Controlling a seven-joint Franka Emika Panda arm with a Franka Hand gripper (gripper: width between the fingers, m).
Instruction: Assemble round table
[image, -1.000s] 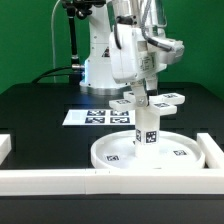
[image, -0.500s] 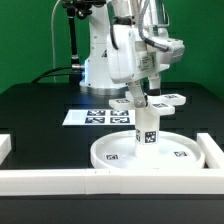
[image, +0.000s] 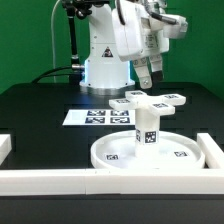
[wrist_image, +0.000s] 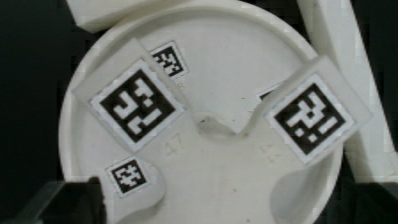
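The large rimmed round disc (image: 150, 152) lies flat on the black table. The short cylindrical leg (image: 146, 127) stands upright on its middle, with a tag on its side. The cross-shaped base (image: 152, 100) sits on top of the leg. My gripper (image: 150, 72) hangs open and empty above the base, touching nothing. In the wrist view the base (wrist_image: 214, 140) fills the picture with two large tags, and the disc (wrist_image: 267, 40) with smaller tags lies beneath it. The dark fingertips (wrist_image: 71, 200) stand far apart either side of my gripper (wrist_image: 217, 205).
The marker board (image: 92, 117) lies behind the disc toward the exterior view's left. Long white border rails run along the front (image: 60, 181) and the right side (image: 213, 150). The arm's white pedestal (image: 100, 65) stands at the back.
My gripper was low at the top of the leg and base. It has let go and risen up and slightly right. The leg and base stay standing on the disc.
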